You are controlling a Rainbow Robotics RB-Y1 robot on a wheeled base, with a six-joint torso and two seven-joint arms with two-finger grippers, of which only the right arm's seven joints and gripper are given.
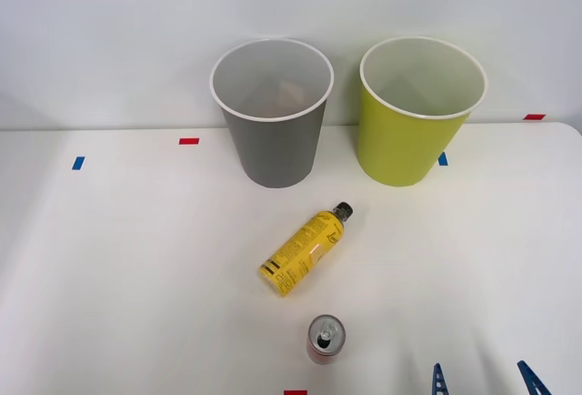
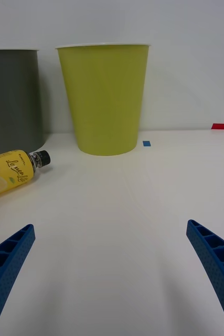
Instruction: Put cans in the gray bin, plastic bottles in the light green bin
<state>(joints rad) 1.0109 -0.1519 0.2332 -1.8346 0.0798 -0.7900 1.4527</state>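
On the white surface point(image 1: 118, 258), the gray bin point(image 1: 273, 131) and the light green bin point(image 1: 414, 131) stand upright side by side at the far edge, gray to the left, light green to the right, with a gap between them. Both show pale insides under white rims.

The yellow plastic bottle point(image 1: 305, 249) lies on its side near the middle of the surface, in front of the gray bin, its black cap pointing far and right toward the gap between the bins. Nearer still, just right of the bottle's base, the red can point(image 1: 326, 339) stands upright, silver top and opening facing up, apart from the bottle.

The right hand point(image 1: 484, 381) sits at the near edge, right of the can, with its blue ribbed fingers point(image 2: 216, 257) spread wide and nothing between them. Bare surface lies between it and the light green bin.

Small tape marks dot the surface: red point(image 1: 189, 141) and blue point(image 1: 78, 163) on the far left, blue point(image 1: 443, 159) beside the light green bin, red point(image 1: 534, 116) at the far right.
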